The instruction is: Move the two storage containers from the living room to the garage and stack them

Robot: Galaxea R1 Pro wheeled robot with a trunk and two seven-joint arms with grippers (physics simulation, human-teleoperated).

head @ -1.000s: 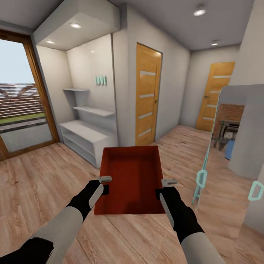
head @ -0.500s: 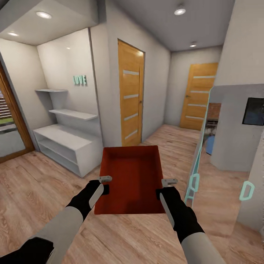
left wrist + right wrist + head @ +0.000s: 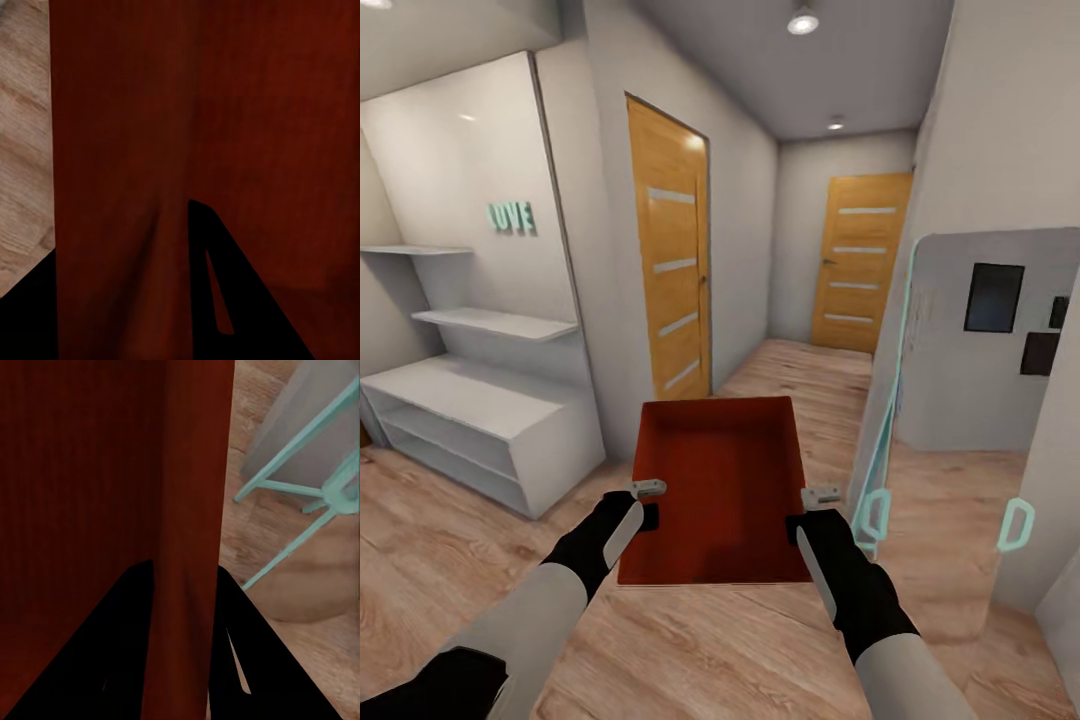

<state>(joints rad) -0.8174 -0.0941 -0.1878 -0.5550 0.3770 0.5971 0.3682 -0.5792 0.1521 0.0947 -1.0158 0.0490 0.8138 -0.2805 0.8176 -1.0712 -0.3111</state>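
Note:
One orange-red storage container (image 3: 720,480) hangs level in front of me above the light wood plank floor. My left gripper (image 3: 645,505) is shut on its left wall and my right gripper (image 3: 810,510) is shut on its right wall. In the left wrist view the red wall (image 3: 187,112) runs between the dark fingers of the left gripper (image 3: 127,300). The right wrist view shows that gripper (image 3: 184,645) pinching the container's edge (image 3: 191,495) the same way. The second container is out of view.
A white low shelf unit (image 3: 480,420) stands at the left. A wooden door (image 3: 670,270) is in the left wall and another wooden door (image 3: 860,265) closes the hallway's far end. A teal-framed mirror panel (image 3: 890,400) leans close on the right.
The whole view has swung to the right: the glass door at the left has left the picture and the hallway is now centred. The container stays held the same way.

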